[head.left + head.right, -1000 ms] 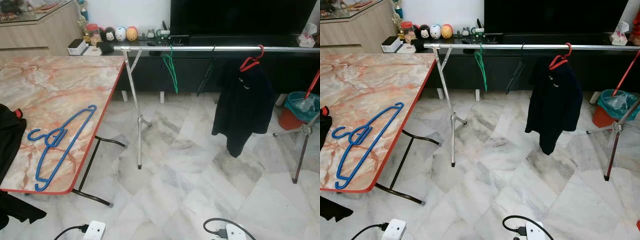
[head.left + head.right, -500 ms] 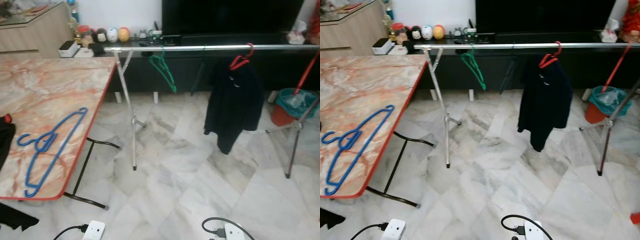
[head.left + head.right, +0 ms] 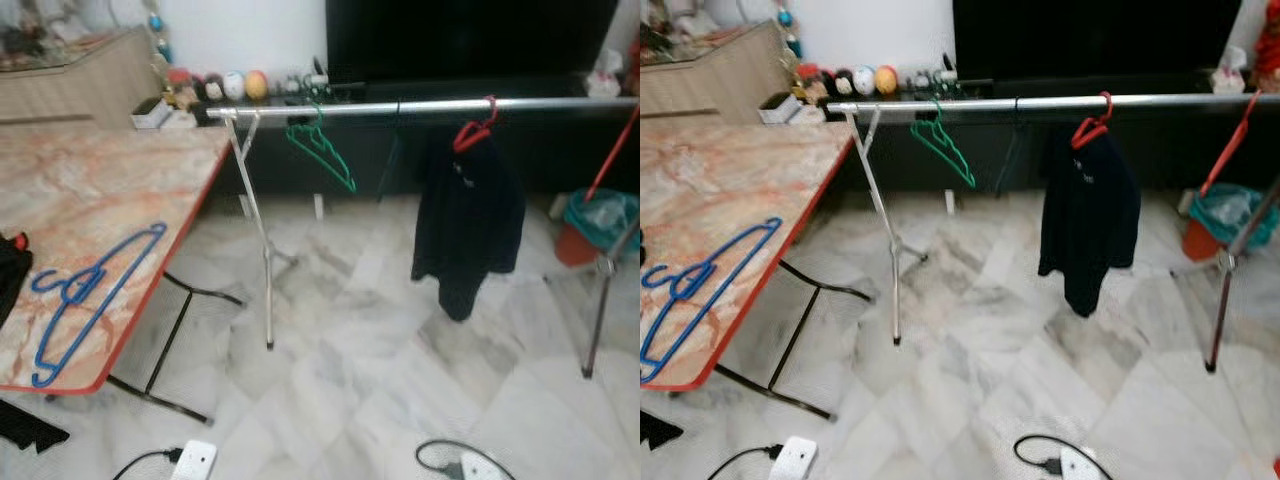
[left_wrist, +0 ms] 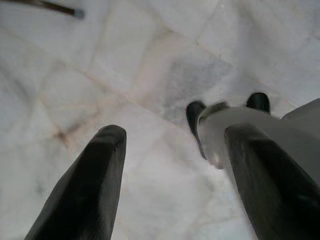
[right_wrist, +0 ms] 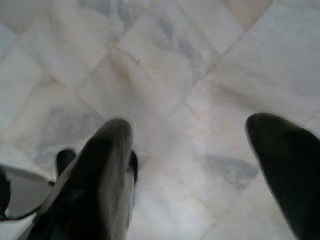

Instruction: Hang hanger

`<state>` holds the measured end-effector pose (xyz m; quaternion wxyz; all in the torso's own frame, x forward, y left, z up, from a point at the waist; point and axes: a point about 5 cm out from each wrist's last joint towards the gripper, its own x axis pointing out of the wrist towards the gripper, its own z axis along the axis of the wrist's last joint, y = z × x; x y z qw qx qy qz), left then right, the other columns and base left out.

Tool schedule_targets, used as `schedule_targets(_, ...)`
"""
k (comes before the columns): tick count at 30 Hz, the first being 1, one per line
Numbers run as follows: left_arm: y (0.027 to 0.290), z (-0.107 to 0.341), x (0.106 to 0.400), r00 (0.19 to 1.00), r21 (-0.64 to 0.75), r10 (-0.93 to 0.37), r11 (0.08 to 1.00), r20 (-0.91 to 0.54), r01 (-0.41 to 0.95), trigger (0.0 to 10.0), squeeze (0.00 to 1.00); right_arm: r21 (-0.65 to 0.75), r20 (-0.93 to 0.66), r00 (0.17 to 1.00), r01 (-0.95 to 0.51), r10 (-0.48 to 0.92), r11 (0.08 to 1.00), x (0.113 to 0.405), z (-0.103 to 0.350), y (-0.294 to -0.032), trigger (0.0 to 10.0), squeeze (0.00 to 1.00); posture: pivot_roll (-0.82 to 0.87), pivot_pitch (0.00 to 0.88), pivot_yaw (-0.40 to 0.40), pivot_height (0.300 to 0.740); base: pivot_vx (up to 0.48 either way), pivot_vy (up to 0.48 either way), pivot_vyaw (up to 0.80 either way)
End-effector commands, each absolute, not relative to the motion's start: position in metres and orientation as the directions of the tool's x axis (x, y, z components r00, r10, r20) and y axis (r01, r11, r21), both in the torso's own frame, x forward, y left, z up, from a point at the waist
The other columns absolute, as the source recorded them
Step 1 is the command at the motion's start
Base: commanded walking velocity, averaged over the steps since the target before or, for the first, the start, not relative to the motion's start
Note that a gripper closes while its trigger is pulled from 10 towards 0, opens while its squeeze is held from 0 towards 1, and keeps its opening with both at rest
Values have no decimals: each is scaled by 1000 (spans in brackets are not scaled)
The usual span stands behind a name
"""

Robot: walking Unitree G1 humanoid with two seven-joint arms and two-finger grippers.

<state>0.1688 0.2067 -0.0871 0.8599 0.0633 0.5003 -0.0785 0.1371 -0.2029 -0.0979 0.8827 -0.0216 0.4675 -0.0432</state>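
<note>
Both idle over marble floor (image 4: 150,60): left gripper (image 4: 170,150) and right gripper (image 5: 195,150), jaws apart, holding nothing. Blue hanger (image 3: 85,295) flat near table (image 3: 110,180) front edge. Farther off, green hanger (image 3: 322,150) and black garment (image 3: 470,225) on rail (image 3: 400,107).

The left hand (image 4: 172,150), fingers (image 4: 85,190) spread and empty, hangs above marble floor (image 4: 150,60).

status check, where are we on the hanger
Left gripper and right gripper open, empty, pointing at the floor. Blue hanger lies on the marble table, untouched. Rail holds a green hanger and black garment.
</note>
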Motion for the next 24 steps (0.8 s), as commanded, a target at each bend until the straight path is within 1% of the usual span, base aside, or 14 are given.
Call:
schedule_targets(1, 211, -88, 165, 477, 40, -62, 979, -877, 200, 10000, 0, -61, -830, 552, 51, -79, 997, 136, -100, -196, 10000, 0, -21, 0, 32, 740, 0, -289, 0)
schedule_targets(13, 211, -88, 165, 477, 41, -62, 979, -877, 202, 10000, 0, -62, -832, 550, 51, -80, 997, 135, -100, -196, 10000, 0, -20, 0, 33, 740, 0, -290, 0)
schedule_targets(24, 211, -88, 165, 476, 45, -54, 980, -878, 194, 10000, 0, -61, -832, 548, 54, -81, 997, 136, -100, -196, 10000, 0, -21, 0, 32, 740, 0, 0, 0)
